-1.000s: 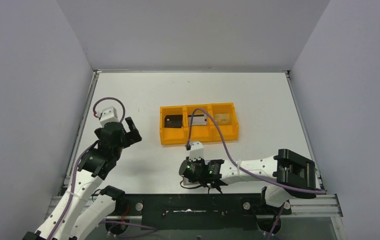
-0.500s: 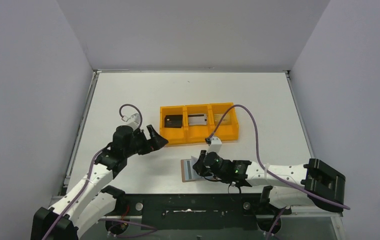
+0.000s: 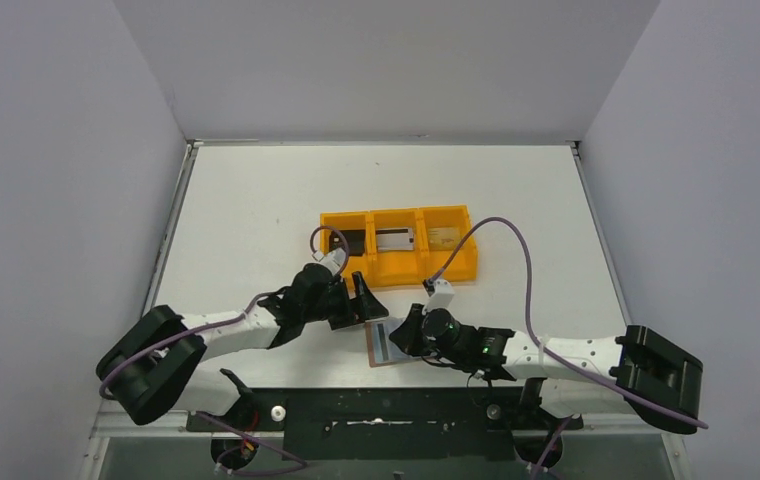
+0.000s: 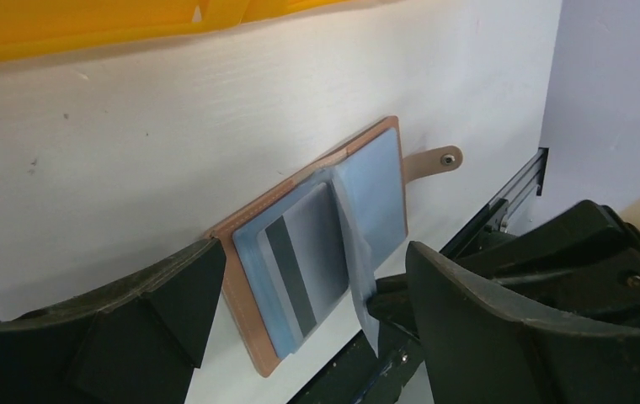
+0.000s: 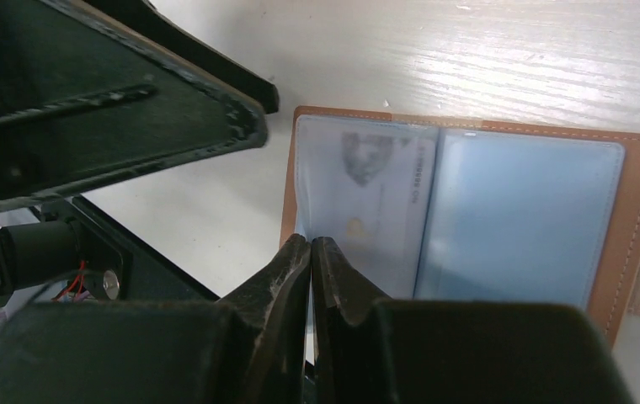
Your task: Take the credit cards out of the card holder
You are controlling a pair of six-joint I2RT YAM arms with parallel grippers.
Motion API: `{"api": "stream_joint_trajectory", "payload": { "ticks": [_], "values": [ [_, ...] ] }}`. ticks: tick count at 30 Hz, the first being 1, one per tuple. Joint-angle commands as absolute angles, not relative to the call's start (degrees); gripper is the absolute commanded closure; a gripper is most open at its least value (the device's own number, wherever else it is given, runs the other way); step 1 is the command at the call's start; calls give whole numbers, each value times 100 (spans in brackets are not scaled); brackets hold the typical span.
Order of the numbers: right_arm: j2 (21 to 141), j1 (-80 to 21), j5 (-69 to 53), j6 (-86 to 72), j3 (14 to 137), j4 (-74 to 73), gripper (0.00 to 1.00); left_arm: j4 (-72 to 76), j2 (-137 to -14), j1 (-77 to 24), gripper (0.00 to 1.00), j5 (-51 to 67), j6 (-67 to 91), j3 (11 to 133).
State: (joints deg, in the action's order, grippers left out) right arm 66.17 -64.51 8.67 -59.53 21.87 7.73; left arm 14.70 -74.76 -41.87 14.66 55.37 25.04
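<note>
The card holder (image 3: 383, 345) is laid open on the worktop (image 3: 256, 200), near its front edge and just in front of the orange tray (image 3: 401, 272). A striped card (image 4: 293, 271) is tucked in its grey-blue inside. The jaws of the right gripper (image 5: 311, 244) are closed on the edge of the holder's clear inner flap. The jaws of the left gripper (image 4: 315, 252) are spread wide, one at each side of the holder, and nothing is gripped.

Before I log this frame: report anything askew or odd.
One thing: the card holder lies open at the near edge of the table, and its clear inner sleeve is peeled up, pinched in the shut right pincer. Otherwise nothing stands out.
</note>
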Motion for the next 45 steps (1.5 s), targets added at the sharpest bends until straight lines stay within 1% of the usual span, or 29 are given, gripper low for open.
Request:
{"api": "stream_joint_trajectory", "payload": {
  "ticks": [1, 3, 10, 11, 14, 16, 18, 22, 25, 30, 34, 37, 39, 40, 42, 43, 45],
  "values": [
    [6391, -6403, 914, -6020, 2108, 1121, 94, 2581, -7987, -4454, 23, 1159, 6069, 2792],
    [6352, -6394, 914, -6020, 2074, 1121, 94, 2751, -8190, -4543, 25, 1164, 6154, 2875],
    [6196, -6358, 945, -5984, 1998, 1100, 93, 2763, -8610, -4773, 40, 1267, 6144, 3187],
    [6184, -6359, 949, -5979, 1991, 1095, 93, 2758, -8630, -4790, 40, 1280, 6137, 3198],
    [6126, -6356, 979, -5977, 1986, 1029, 93, 2240, -8587, -4801, 40, 1235, 5971, 3376],
    [6074, -6358, 1005, -5984, 1947, 989, 93, 1742, -8416, -4809, 37, 848, 5829, 3478],
    [6017, -6354, 1046, -6000, 1910, 978, 93, 1510, -8229, -4816, 36, 671, 5749, 3497],
    [5955, -6339, 1089, -5994, 1897, 943, 92, 1547, -8128, -4888, 36, 862, 5763, 3507],
    [5952, -6330, 1099, -5972, 1928, 946, 92, 1645, -8279, -4960, 38, 1241, 5798, 3562],
    [5976, -6322, 1094, -5938, 1964, 944, 91, 1700, -8617, -5068, 45, 1522, 5877, 3589],
    [5985, -6320, 1083, -5934, 1976, 924, 91, 1718, -8779, -5072, 61, 1626, 5898, 3607],
    [5981, -6318, 1052, -5890, 2025, 833, 86, 1677, -8858, -5075, 73, 1662, 5816, 3650],
    [5908, -6326, 1046, -5836, 2141, 590, 81, 1611, -8912, -5073, 78, 1641, 5770, 3685],
    [5837, -6321, 1057, -5822, 2192, 438, 76, 1576, -8926, -5075, 78, 1630, 5754, 3705],
    [5620, -6328, 1145, -5837, 2292, 47, 62, 1527, -8938, -5072, 78, 1598, 5740, 3738],
    [5479, -6321, 1219, -5877, 2302, -124, 58, 1510, -8932, -5071, 78, 1573, 5740, 3743],
    [5169, -6326, 1343, -5973, 2289, -467, 56, 1480, -8921, -5072, 76, 1541, 5735, 3744]
  ]
}}
